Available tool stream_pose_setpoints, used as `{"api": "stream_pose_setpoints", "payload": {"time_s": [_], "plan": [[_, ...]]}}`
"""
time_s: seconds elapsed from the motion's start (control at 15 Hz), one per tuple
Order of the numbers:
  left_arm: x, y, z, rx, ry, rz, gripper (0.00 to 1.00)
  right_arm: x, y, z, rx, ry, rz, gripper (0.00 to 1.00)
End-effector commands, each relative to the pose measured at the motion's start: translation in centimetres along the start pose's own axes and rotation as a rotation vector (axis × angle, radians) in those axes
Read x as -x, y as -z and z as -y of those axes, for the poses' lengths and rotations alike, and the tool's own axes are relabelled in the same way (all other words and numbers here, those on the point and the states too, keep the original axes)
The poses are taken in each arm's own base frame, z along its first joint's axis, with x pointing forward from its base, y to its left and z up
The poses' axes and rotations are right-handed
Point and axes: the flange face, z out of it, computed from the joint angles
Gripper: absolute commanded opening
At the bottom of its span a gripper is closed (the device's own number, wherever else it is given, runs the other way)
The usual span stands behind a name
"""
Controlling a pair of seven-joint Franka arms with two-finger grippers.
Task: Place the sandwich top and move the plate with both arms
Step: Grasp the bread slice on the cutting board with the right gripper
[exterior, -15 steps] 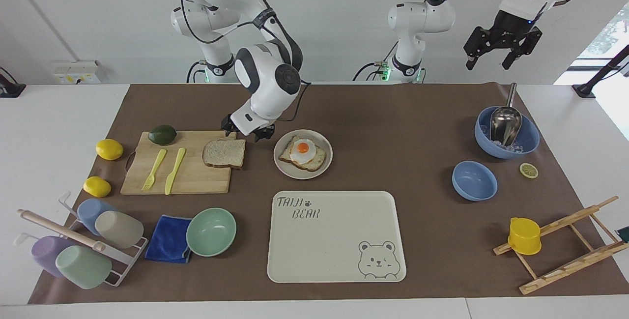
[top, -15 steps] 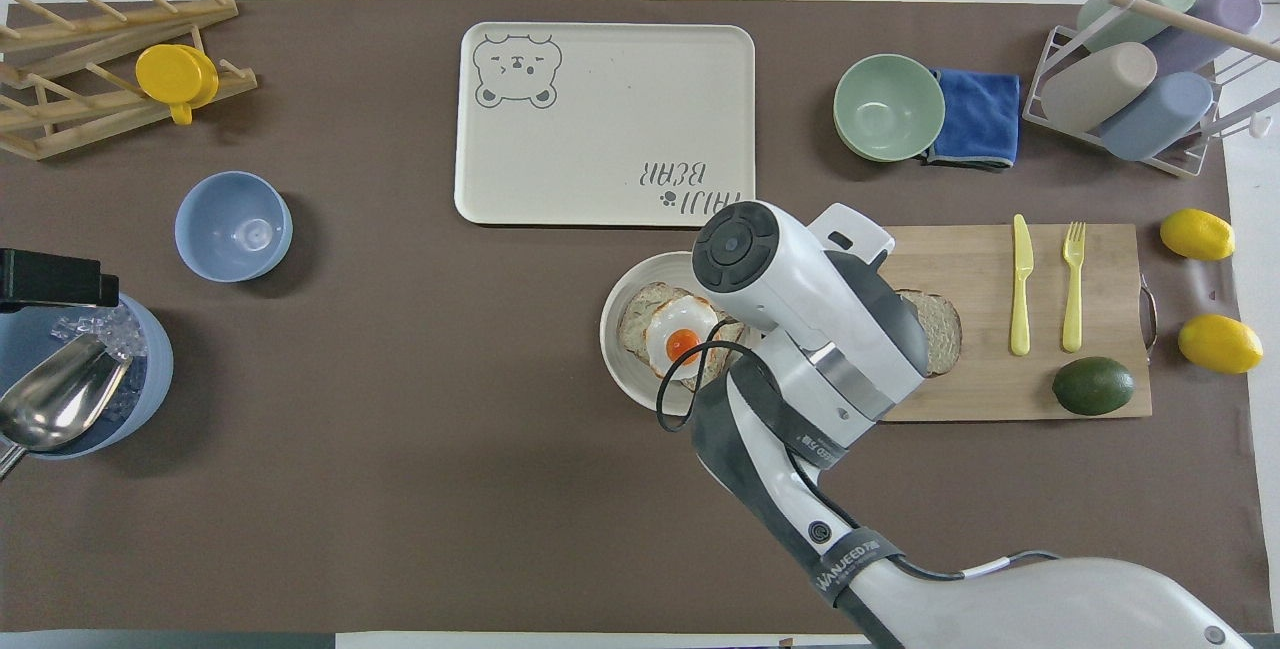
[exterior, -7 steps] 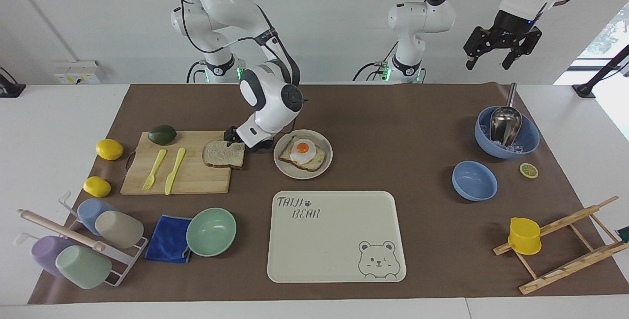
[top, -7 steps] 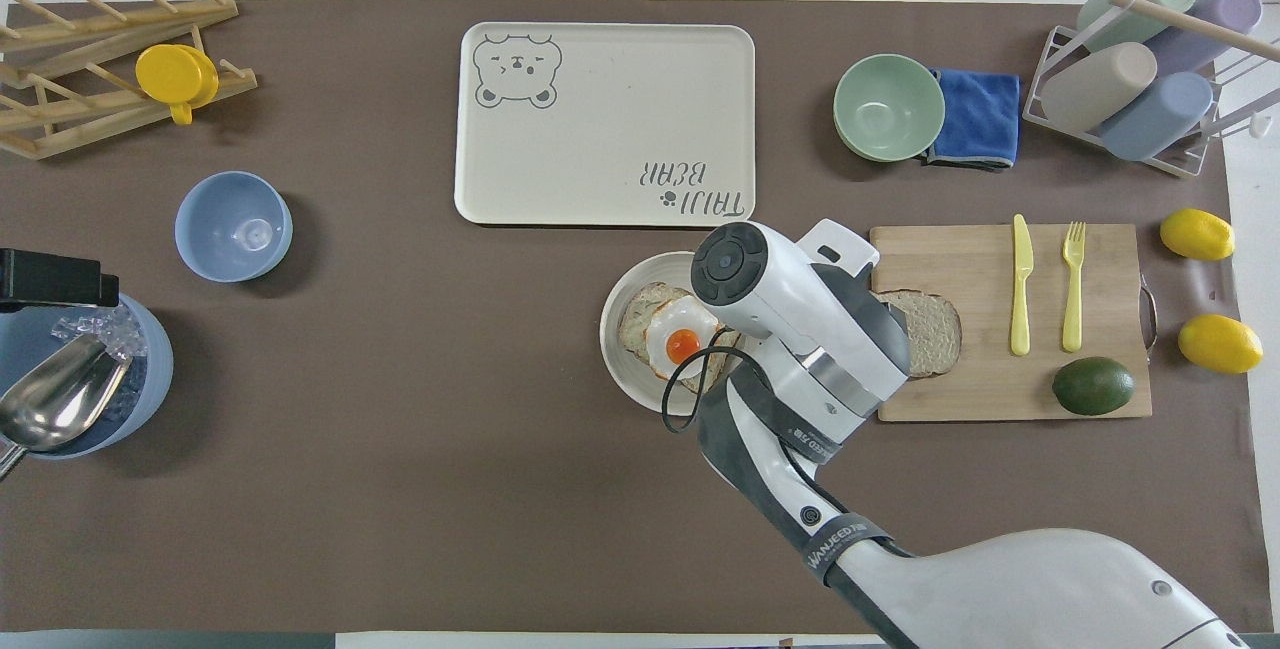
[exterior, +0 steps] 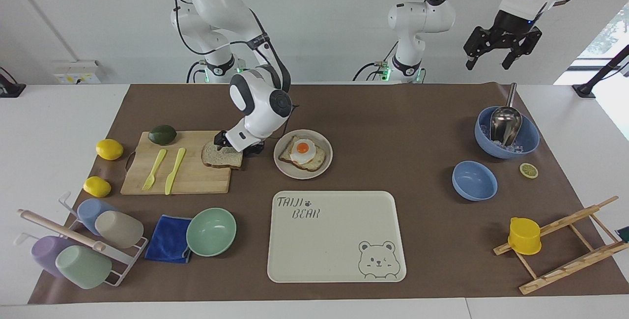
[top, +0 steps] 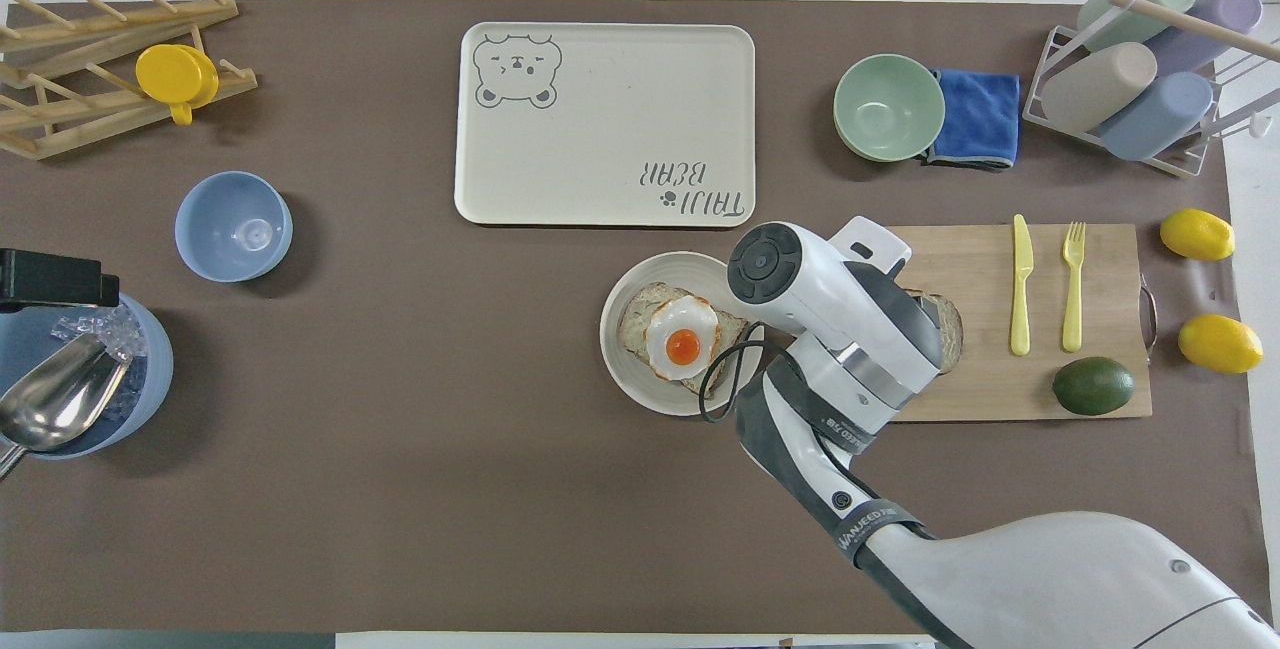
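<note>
Right gripper [exterior: 235, 145], jaws apart, sits low astride my sandwich top [exterior: 221, 157] on the cutting board [exterior: 196, 176] (beside the plate [exterior: 322, 166]), positioned for pickup; left gripper [exterior: 496, 51] waits, open, aloft.

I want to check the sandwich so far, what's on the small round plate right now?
On the plate sits a toasted slice with a fried egg on top. Whatever lies under the egg is covered. The sandwich top is not on it.

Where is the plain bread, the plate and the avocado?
sandwich top [exterior: 219, 159], facing view, bare crumb near its crust.
plate [exterior: 284, 169], facing view, bare rim.
avocado [top: 1093, 386], overhead view, middle of its skin.
</note>
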Motion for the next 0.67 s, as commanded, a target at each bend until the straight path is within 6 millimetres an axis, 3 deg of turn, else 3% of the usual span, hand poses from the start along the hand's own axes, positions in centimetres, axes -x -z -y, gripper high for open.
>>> {"api": "stream_pose_setpoints", "payload": {"time_s": [0.0, 0.33, 0.4, 0.6], "plan": [[0.62, 0.35, 0.25, 0.009, -0.001, 0.006, 1.0, 0.87, -0.64, -0.23, 0.006, -0.007, -0.021, 1.0], [0.58, 0.44, 0.26, 0.008, -0.001, 0.001, 1.0, 1.4, -1.42, 0.06, -0.011, -0.007, -0.021, 1.0], [0.57, 0.46, 0.26, 0.008, -0.001, 0.0, 1.0, 1.44, -1.39, -0.01, -0.009, -0.008, -0.019, 0.94], [0.77, 0.5, 0.27, 0.008, -0.001, 0.003, 1.0, 1.67, -1.4, -0.1, 0.006, -0.005, -0.004, 0.38]]}}
